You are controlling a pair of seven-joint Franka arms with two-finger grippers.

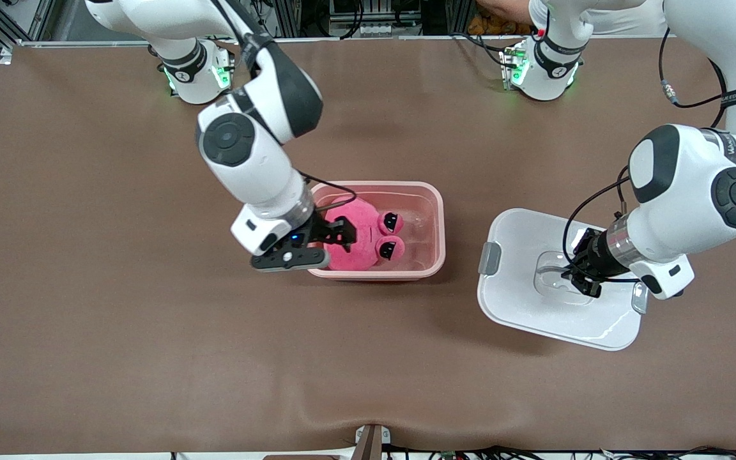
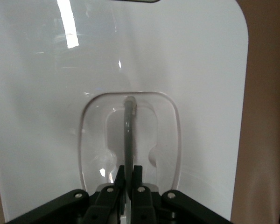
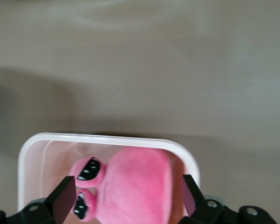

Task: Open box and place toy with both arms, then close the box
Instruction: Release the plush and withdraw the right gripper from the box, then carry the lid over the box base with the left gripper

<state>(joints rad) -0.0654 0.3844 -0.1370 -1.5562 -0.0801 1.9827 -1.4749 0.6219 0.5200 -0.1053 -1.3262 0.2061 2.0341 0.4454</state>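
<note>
- So the toy is sitting in the box, right under the right gripper. Its fingers are spread wide well above the plush, not pinching it.
- Looks like the placing step is basically done, so closing is what's left.
- The left gripper is clamped on the clear handle of the lid, which is held up well above the table toward the left arm's end, well apart from the box.
- Next, I'd guess the right gripper needs to move away from over the box, then the left one carries the lid over and lines it up square.
</note>
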